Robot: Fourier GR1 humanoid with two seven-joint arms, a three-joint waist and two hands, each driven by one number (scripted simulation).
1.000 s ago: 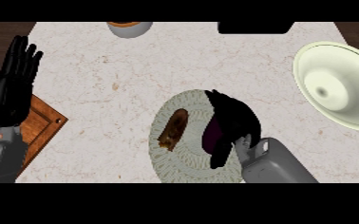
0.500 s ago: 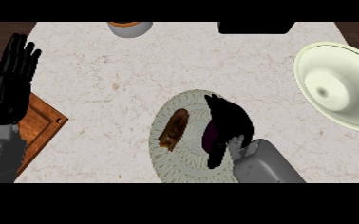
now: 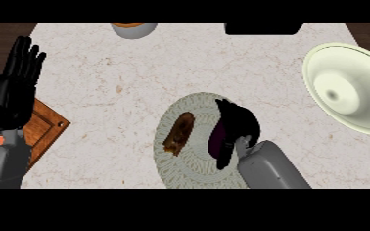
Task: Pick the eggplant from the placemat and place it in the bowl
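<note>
— While you look over the counter [image 3: 145,78], where does everything sit, biggest first?

— You have the pale stone top filling the view. At the right edge, well apart from the work, stands the cream bowl [image 3: 343,90], tilted toward you so its hollow shows. Near the middle, close to you, lies the round woven placemat [image 3: 189,173]. A wooden board [image 3: 45,127] pokes in at the left edge, and a small orange-rimmed pot [image 3: 133,29] and a dark block [image 3: 264,28] sit along the far edge.

— And the hands?

— Your left hand [image 3: 18,85] rests open at the left edge, fingers straight and up. Your right hand [image 3: 239,122] is over the right half of the placemat, fingers curled down round the eggplant [image 3: 217,144], of which you see only a dark purple strip beneath the palm. A brown item [image 3: 179,133] lies just beside it on the mat, to the left.

— How will the eggplant handle?

— Judging by its kind, expect a smooth, glossy skin that can slide, a fairly light body and flesh that yields a little. Hold it across the thick middle, not the tapered end, and lift straight before you carry it right toward the bowl.
</note>
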